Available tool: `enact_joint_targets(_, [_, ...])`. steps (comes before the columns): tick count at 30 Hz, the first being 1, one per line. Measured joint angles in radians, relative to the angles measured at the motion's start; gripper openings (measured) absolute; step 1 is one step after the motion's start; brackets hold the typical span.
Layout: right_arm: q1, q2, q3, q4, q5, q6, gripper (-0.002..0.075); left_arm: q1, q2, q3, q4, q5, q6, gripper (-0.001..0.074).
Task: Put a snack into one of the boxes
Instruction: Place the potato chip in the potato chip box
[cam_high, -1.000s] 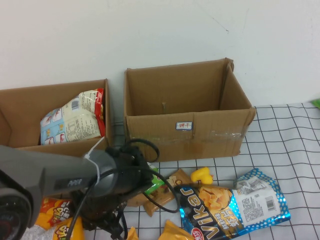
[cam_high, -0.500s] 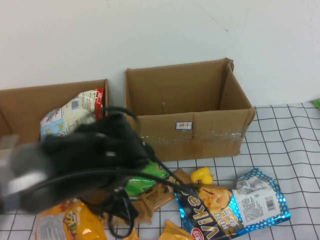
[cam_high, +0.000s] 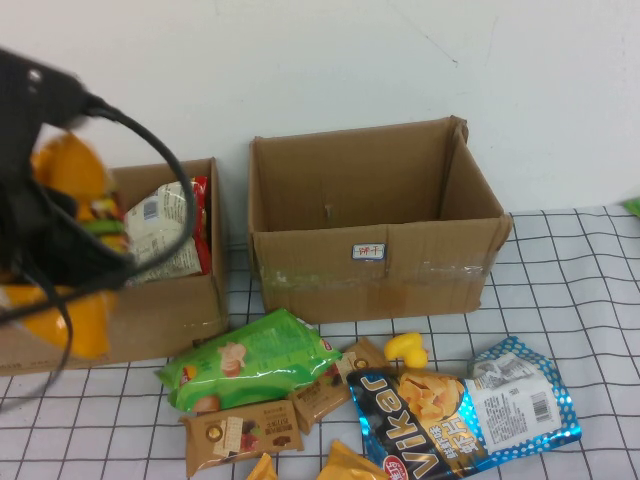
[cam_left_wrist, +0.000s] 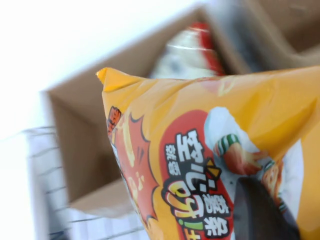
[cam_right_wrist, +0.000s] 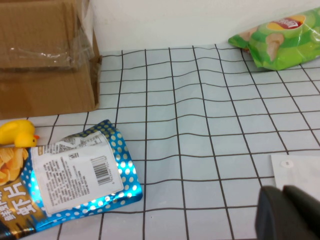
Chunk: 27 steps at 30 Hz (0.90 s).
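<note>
The snack, a puffy orange-yellow bag (cam_high: 68, 175), hangs blurred in my left gripper (cam_high: 75, 250) over the front of the low brown box (cam_high: 160, 325) at the left. In the left wrist view the bag (cam_left_wrist: 200, 130) with red-and-white lettering fills the picture; a dark finger (cam_left_wrist: 260, 210) presses on its face and the box (cam_left_wrist: 75, 150) lies beyond it. A white-and-red bag (cam_high: 165, 225) lies inside that box. My right gripper (cam_right_wrist: 287, 212) is shut and empty, low over the grid cloth, out of the high view.
The taller taped box (cam_high: 375, 230) stands in the middle. On the cloth before it lie a green bag (cam_high: 250, 360), brown snack bars (cam_high: 240, 432), a yellow duck (cam_high: 405, 350) and the blue Vikar bag (cam_high: 460, 410). Another green bag (cam_right_wrist: 280, 45) lies at the far right.
My left arm has risen from the table with the orange-yellow bag and swung left and up over the low box. The green bag and the bars it covered now show.
</note>
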Motion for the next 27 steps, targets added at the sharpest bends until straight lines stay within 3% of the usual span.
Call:
enact_joint_targets(8, [0.0, 0.0, 0.0, 0.0, 0.0, 0.0, -0.0001, 0.249, 0.077, 0.002, 0.017, -0.256, -0.02, 0.0123])
enact_joint_targets(14, [0.0, 0.0, 0.0, 0.0, 0.0, 0.0, -0.0001, 0.44, 0.22, -0.031, -0.11, -0.388, 0.077, 0.0122])
enact_joint_targets(24, [0.0, 0.0, 0.0, 0.0, 0.0, 0.0, -0.0001, 0.58, 0.496, -0.177, -0.225, -0.449, 0.242, 0.0122])
enact_joint_targets(27, [0.0, 0.0, 0.0, 0.0, 0.0, 0.0, -0.0001, 0.594, 0.568, -0.202, -0.227, -0.452, 0.243, 0.0176])
